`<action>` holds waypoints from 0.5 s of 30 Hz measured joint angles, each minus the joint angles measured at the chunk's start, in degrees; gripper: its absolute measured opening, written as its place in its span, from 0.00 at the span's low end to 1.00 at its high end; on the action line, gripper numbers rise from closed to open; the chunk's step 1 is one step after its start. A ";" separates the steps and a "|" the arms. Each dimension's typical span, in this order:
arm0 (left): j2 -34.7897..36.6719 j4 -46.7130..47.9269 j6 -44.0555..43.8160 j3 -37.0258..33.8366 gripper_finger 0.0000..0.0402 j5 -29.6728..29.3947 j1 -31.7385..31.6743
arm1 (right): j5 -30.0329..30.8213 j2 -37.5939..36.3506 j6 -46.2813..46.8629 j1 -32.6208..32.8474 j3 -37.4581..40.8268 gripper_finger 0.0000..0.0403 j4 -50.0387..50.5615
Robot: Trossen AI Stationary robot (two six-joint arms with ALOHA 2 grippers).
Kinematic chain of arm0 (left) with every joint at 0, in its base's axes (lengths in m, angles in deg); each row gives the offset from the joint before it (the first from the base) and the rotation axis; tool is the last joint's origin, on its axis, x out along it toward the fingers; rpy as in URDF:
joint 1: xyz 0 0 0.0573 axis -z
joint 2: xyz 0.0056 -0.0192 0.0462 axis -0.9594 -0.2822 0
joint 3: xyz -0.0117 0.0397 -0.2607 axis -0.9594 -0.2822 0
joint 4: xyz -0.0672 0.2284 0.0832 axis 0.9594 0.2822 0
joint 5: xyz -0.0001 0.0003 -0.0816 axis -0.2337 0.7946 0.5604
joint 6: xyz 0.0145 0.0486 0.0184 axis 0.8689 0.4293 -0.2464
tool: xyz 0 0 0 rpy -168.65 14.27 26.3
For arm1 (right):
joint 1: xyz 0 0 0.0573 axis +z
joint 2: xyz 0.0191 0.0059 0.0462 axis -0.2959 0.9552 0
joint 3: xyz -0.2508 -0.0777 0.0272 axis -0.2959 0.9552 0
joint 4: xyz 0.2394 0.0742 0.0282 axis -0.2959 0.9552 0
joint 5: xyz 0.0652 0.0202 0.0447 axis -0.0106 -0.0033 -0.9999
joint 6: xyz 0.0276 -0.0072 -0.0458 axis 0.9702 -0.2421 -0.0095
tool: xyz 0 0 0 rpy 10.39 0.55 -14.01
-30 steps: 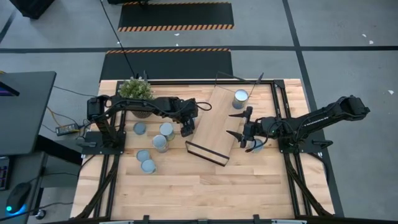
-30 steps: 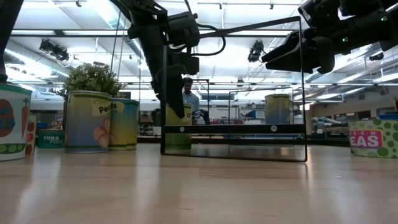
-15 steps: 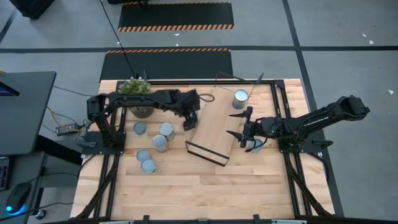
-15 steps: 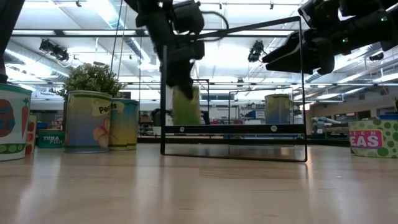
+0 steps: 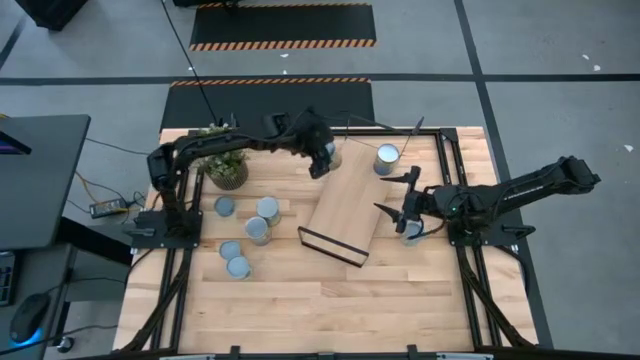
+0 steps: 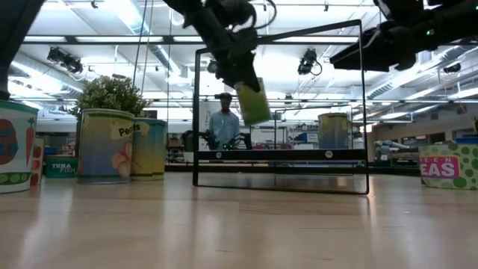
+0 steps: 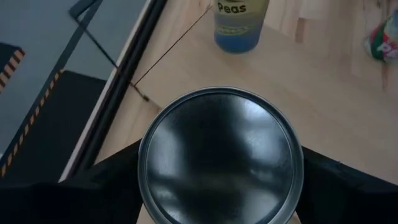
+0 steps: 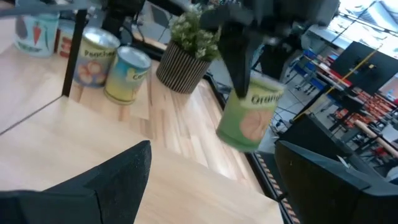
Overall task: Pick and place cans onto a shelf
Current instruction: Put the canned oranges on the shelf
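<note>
**Left tool carrying a green can above the shelf's far end**

Left tool (image 5: 322, 158): closed on a green can (image 6: 252, 101), which it holds tilted and clear of the bench (image 5: 300, 300), above the far end of the shelf (image 5: 345, 205). In the left wrist view the can's round silvery top (image 7: 221, 155) sits between the two dark fingers (image 7: 109, 186). Beyond this tool, on the far end of the shelf board, stands a second can (image 5: 386, 158), labelled "Peas" (image 7: 239, 25).

Right tool (image 5: 405, 205): fingers spread wide, gripping nothing, hovering just beside the shelf's right long edge. A can (image 5: 411, 232) stands on the bench directly beside and partly under this tool. In the right wrist view the carried green can (image 8: 249, 121) hangs in mid-air ahead of the spread fingers (image 8: 121, 180).

Farther from both tools, left of the shelf, five cans stand on the bench in a loose group: one (image 5: 224, 206) nearest the plant (image 5: 222, 165), two close together (image 5: 267, 209) (image 5: 257, 230) nearer the shelf, and two (image 5: 231, 250) (image 5: 238, 267) toward the bench's near edge. In the low view a person (image 6: 224, 123) stands in the room behind the shelf's black wire frame (image 6: 362, 104).
</note>
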 joint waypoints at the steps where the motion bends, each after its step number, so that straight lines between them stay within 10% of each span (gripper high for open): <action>1: -1.19 0.65 0.74 1.39 0.79 0.31 -0.17 | 0.00 -1.03 0.33 -0.02 0.00 0.87 0.79; 15: -17.07 6.36 5.89 21.75 0.80 4.54 -3.33 | -0.12 -6.28 2.38 -0.21 0.02 0.87 5.93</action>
